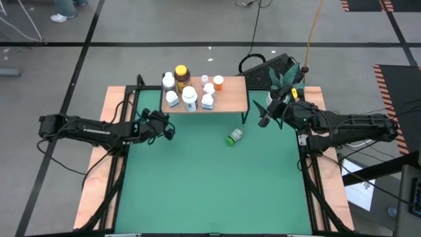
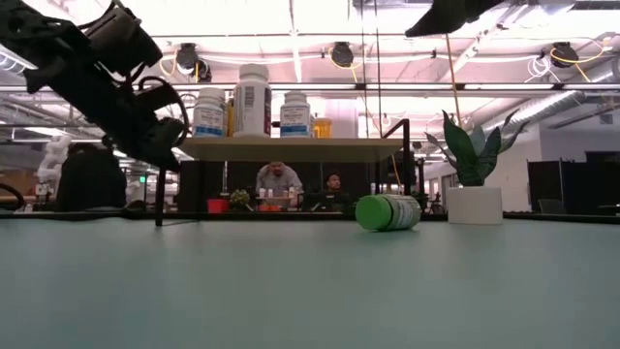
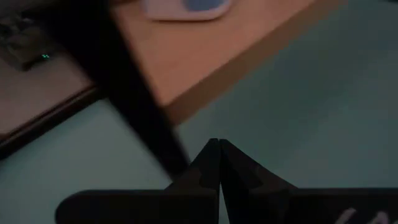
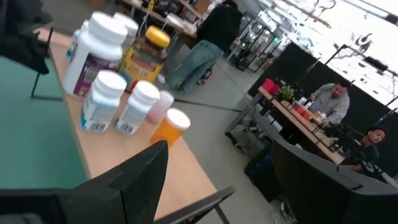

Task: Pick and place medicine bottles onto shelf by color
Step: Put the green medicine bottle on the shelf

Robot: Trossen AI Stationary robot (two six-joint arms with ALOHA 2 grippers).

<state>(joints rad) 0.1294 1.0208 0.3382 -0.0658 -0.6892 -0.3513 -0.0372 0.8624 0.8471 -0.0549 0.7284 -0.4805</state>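
The shelf (image 1: 233, 99) stands at the far middle of the green mat, with several bottles on its wood top: white ones (image 1: 189, 99), an amber one with a yellow lid (image 1: 182, 74) and a small orange one (image 1: 218, 82). A green bottle (image 1: 235, 136) lies on its side on the mat in front of the shelf's right end; it also shows in the low view (image 2: 387, 212). My left gripper (image 1: 168, 129) is shut and empty, just off the shelf's near left leg (image 3: 134, 106). My right gripper (image 1: 264, 113) is open and empty, raised beside the shelf's right end.
A white pot with a green plant (image 2: 474, 205) stands at the far right of the mat. Wooden side boards (image 1: 99, 171) run along the mat's left and right. People sit at a desk (image 2: 281, 179) in the room beyond the table.
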